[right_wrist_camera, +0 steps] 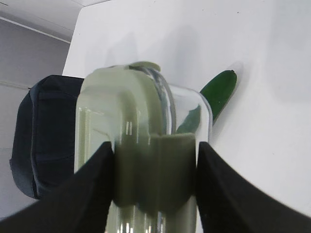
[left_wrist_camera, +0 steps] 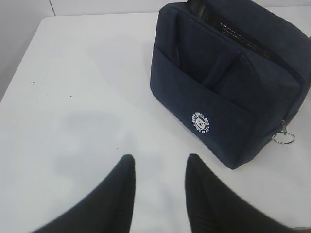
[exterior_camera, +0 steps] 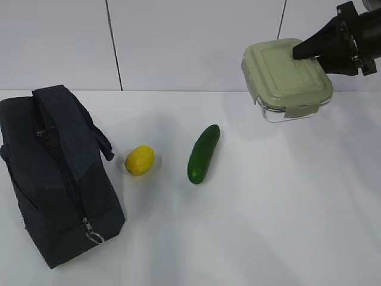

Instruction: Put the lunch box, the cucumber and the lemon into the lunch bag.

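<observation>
My right gripper (exterior_camera: 300,52) is shut on the lunch box (exterior_camera: 287,78), a clear container with a sage-green clip lid, and holds it in the air at the upper right. In the right wrist view the lunch box (right_wrist_camera: 141,141) fills the gap between the fingers (right_wrist_camera: 92,184). The dark green cucumber (exterior_camera: 203,154) lies on the table in the middle, with the yellow lemon (exterior_camera: 140,160) to its left. At the left stands the navy lunch bag (exterior_camera: 50,173). My left gripper (left_wrist_camera: 159,162) is open over bare table, short of the lunch bag (left_wrist_camera: 228,82).
The white table (exterior_camera: 268,226) ends at a pale back wall. A metal ring pull (left_wrist_camera: 284,137) hangs at the bag's end. The cucumber's tip (right_wrist_camera: 218,90) shows past the lunch box in the right wrist view.
</observation>
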Robot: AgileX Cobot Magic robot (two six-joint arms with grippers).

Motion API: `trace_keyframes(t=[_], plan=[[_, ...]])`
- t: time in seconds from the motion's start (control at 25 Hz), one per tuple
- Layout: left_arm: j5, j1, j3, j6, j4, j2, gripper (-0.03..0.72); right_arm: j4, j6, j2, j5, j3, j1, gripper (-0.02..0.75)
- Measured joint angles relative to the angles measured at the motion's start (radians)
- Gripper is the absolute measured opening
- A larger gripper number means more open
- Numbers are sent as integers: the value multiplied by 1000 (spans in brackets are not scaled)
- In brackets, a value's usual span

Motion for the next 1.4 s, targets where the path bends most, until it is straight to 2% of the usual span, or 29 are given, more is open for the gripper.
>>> trace_keyframes(t=[0.2, 0.36, 0.48, 0.6, 0.72, 0.8, 0.92, 1.2, 1.4], plan=[[0, 0, 0, 0, -6, 0, 239, -9, 10, -2, 1, 2, 0, 383], [-2, 0, 0, 0, -94, 7, 253, -16, 14, -2, 1, 2, 6, 383], [-18, 0, -9, -36, -131, 42, 295, -24, 14, -2, -1, 2, 20, 383], [-57, 0, -28, -137, -169, 155, 343, -25, 14, -2, 1, 2, 36, 383], [-95, -1, -32, -175, -259, 278, 374, -25, 14, -2, 1, 2, 42, 383], [-168, -4, -32, -183, -346, 339, 384, -25, 14, -2, 1, 2, 42, 383], [-279, -8, -32, -188, -422, 426, 389, -25, 14, -2, 1, 2, 42, 383], [-377, -8, -32, -222, -556, 696, 398, -22, 16, -2, 1, 2, 45, 382], [-396, -8, -68, -224, -596, 841, 445, -17, 18, -2, 1, 2, 45, 382]])
